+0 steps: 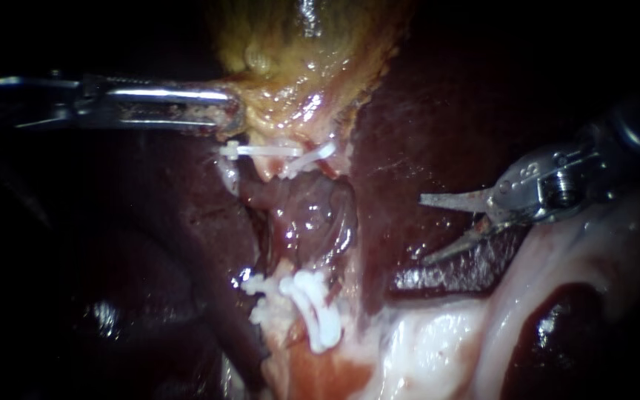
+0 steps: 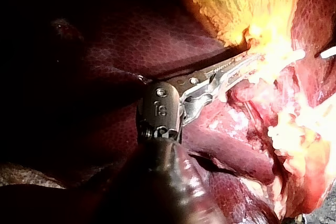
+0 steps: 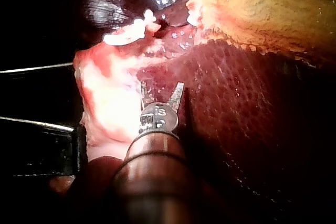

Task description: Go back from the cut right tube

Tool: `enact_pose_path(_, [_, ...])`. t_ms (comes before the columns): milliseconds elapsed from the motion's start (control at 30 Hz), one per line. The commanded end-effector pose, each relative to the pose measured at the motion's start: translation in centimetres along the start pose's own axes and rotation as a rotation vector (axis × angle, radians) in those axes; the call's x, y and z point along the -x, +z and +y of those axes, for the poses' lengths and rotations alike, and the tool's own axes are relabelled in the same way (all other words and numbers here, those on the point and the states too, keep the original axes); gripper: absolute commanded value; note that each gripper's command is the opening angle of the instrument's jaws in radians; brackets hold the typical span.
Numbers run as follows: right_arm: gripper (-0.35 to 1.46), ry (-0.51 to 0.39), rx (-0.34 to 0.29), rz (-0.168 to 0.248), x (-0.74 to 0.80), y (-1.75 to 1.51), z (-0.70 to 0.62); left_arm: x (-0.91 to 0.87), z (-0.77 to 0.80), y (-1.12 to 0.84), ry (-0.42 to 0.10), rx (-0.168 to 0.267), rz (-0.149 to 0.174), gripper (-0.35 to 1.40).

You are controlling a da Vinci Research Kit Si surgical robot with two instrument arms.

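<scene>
Right instrument (image 1: 422,230), claw open, risks nicking the liver (image 1: 416,126) if it dips on withdrawal; left instrument (image 1: 220,111) claw grips the gallbladder (image 1: 298,67).

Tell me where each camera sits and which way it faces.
Endoscope: close over the tissue, facing the white clips below the gallbladder; left instrument and right instrument both show.
Left wrist: on the left arm, looking along its shaft to jaws gripping the gallbladder.
Right wrist: on the right arm, looking past its open jaws over the liver.
Shared: every view shows the gallbladder.
</scene>
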Motion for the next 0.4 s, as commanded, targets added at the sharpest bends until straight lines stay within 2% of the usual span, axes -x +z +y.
enact_pose_path(33, [1.43, 0.0, -0.001, 0.0, 0.0, 0.0, 0.0, 0.01, -0.01, 0.0, -0.001, -0.004, -0.005, -0.35])
enact_pose_path(267, [1.43, 0.0, 0.0, -0.003, -0.01, 0.01, 0.0, -0.01, 0.02, -0.01, -0.002, -0.003, -0.005, -0.35])
enact_pose_path(400, [1.43, 0.006, 0.006, -0.001, -0.09, 0.06, 0.01, -0.07, 0.06, -0.11, -0.006, 0.003, -0.008, -0.35])
